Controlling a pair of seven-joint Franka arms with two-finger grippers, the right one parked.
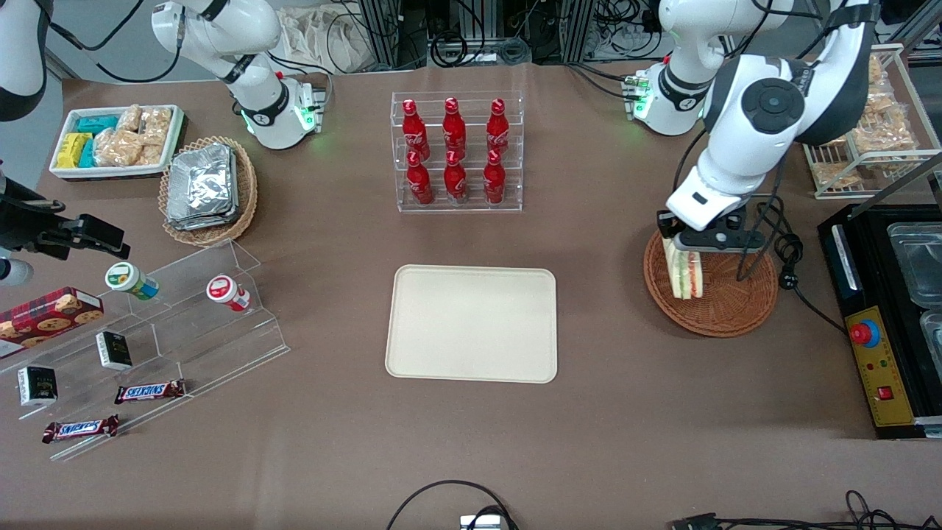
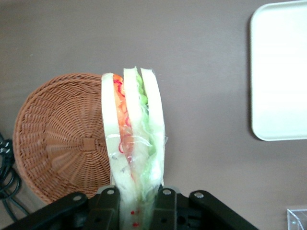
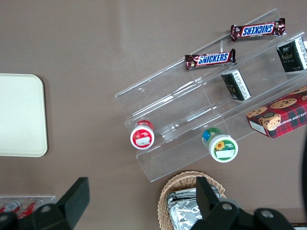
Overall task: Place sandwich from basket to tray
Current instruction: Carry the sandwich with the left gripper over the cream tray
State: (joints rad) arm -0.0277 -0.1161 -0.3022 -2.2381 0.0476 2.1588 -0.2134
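We find the gripper [image 1: 681, 246] above the basket [image 1: 725, 309], at the basket's edge toward the tray [image 1: 471, 324], with its fingers [image 2: 108, 207] clamped on the sandwich [image 1: 684, 272]. The sandwich hangs from the gripper with its layered cut face in view, clear of the basket floor as far as the wrist view shows.

We record the sandwich as a wedge of three white bread slices [image 2: 152, 103] in a clear film wrap. Between the slices on one side runs orange and red filling, on the other pale green. The film is creased and glossy near the gripper.

The basket is round, reddish-brown woven wicker, and holds nothing else that we can see. It sits toward the working arm's end of the table. The tray is cream-beige, rectangular with rounded corners, well apart from the basket, and nearer to the front camera than the rack of red bottles [image 1: 456, 151].
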